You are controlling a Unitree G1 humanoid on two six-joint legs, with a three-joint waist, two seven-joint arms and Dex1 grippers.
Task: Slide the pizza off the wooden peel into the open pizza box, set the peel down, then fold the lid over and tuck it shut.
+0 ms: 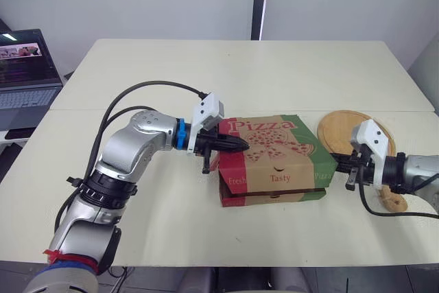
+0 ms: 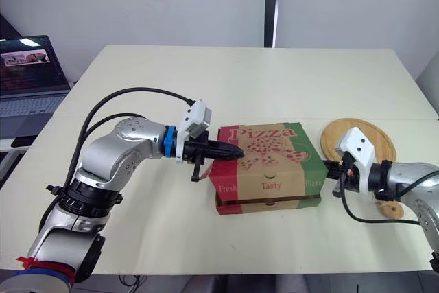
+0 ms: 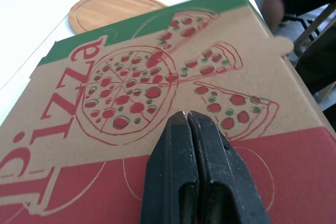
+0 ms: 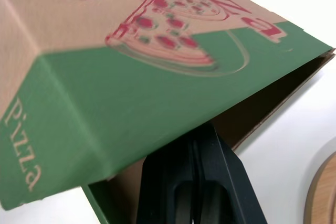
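Box [image 1: 274,159] sits near the front-middle of the table [image 1: 274,73]. The lid [image 1: 271,141] is folded over but not tucked: the front flap rides high, and the base shows under it. We can't see the pizza and judge it to be inside. So we're at the last step, seating the lid.

Left gripper [image 1: 241,144] comes in from 9 o'clock of the box, jaws pressed together, with the tips over the brown middle panel of the lid. Closed fingers make a stiff poker, which is good for pushing down; there's nothing there to grasp.

Right gripper [image 4: 202,132] is at the box's 3 o'clock side, jaws also together, with the tips poked under the green side flap where the gap shows. We read that as guiding the flap in, or bracing the box so it doesn't skate away from the left push.

Peel [image 1: 343,128] is flat on the table at 2–3 o'clock of the box, behind the right wrist and apart from the box, so that step looks done.

Laptop [image 1: 24,77] sits off the table at 10 o'clock and isn't involved.

Risk: one-sided pressure buckles the cardboard or slides the box.
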